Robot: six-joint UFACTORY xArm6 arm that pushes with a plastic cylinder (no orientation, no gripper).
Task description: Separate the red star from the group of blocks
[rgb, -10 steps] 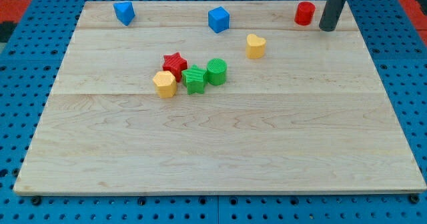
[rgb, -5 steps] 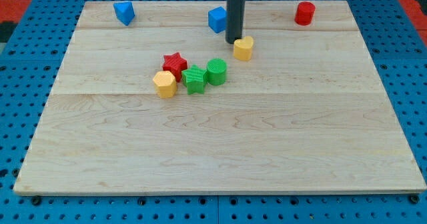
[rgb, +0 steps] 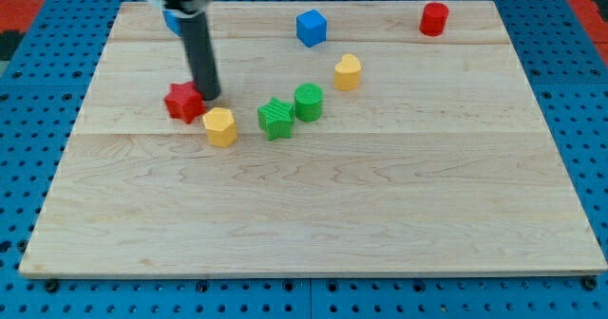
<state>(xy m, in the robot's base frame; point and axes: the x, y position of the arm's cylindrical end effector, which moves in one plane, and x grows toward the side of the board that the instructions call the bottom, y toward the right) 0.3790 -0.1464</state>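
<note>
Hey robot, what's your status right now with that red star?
My tip down, against the red star block's right side. Star at the view's left, apart from the green star block and green cylinder block. Yellow hexagonal block close by.

Wooden board point(rgb: 313, 205) under scattered coloured blocks point(rgb: 277, 118)

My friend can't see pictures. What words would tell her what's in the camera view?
My tip touches the right side of the red star, left of the yellow block, green star and green cylinder on a wooden board. Farther up sit another yellow block, a blue cube and a red cylinder.
</note>
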